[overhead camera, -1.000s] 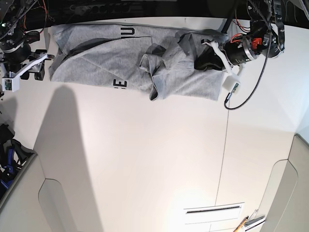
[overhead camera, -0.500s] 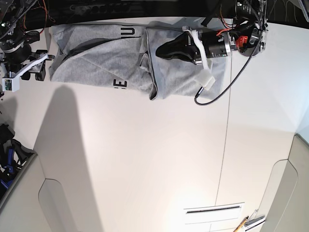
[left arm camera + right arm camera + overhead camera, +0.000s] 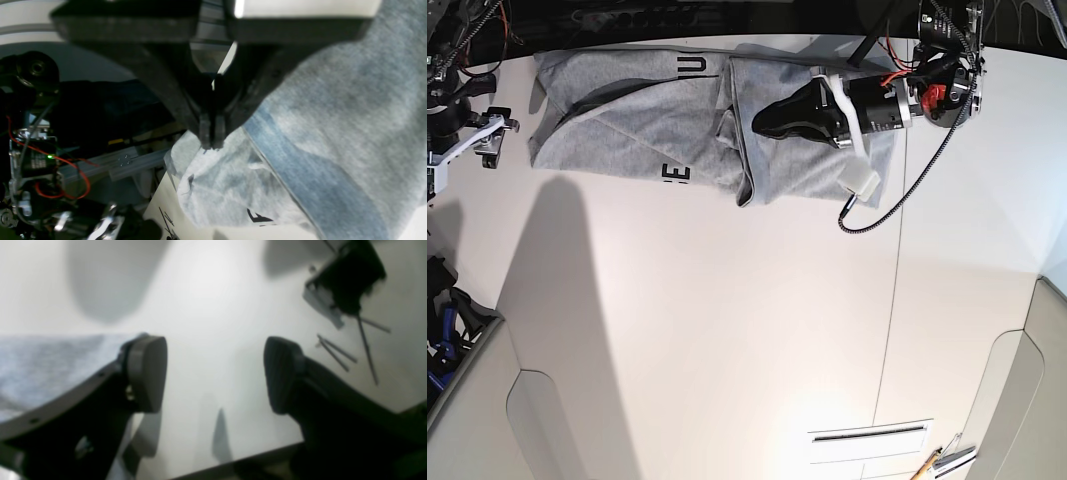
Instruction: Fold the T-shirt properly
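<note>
Holding nothing, the left gripper (image 3: pixel 210 141) has its jaws tight together above the T-shirt (image 3: pixel 333 133); soft, light and limp, it is best taken by hems or corners.

Seen from the right wrist, the right gripper (image 3: pixel 213 373) stands wide and empty, grey fabric behind its left finger.

From the base view, the shirt lies along the table's (image 3: pixel 747 330) far edge, left gripper over its right part, right gripper just off its left end.
</note>
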Controlling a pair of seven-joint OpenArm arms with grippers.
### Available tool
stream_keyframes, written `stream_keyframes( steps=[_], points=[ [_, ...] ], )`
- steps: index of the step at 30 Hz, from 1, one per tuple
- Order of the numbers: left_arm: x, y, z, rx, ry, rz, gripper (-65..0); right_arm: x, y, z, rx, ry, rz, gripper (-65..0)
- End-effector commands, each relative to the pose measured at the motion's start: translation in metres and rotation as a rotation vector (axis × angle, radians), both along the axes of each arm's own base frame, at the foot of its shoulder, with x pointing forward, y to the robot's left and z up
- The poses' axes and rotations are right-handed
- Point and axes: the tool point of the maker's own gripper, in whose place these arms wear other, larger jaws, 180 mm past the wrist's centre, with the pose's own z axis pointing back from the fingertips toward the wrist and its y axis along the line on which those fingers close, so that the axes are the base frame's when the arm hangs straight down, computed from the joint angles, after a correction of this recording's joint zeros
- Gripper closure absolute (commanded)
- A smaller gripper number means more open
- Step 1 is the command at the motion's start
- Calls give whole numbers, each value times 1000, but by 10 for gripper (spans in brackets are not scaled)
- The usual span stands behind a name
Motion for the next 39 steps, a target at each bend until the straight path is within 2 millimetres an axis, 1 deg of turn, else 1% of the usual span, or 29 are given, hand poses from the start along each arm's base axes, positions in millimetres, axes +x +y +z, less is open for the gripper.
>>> stream_keyframes(
  steps=[1,5,7,9,13,25,33,37,39],
  points=[
    [4,-1,10,-27,-32,1,0,2,-2,2,19,-17,0,-446],
    [4,-1,11,-28,-33,1,0,-10,23,-34,249,58,11,-445],
    [5,-1,11,-27,-35,1,0,-14,38,-45,366,80,30,-445],
    [5,-1,11,-26,-35,1,0,-18,54,-50,463,93,63,-445],
    [5,-1,10,-21,-35,1,0,-19,77,-45,589,80,134,-445],
    [5,-1,9,-18,-35,0,0,-16,81,-42,608,58,150,-445],
    [5,-1,9,-18,-35,0,0,-16,89,-40,628,55,179,-445],
    [5,-1,9,-18,-35,0,0,-19,94,-44,638,68,171,-445],
    [5,-1,9,-17,-35,0,0,-23,91,-50,606,94,162,-445]
  ],
)
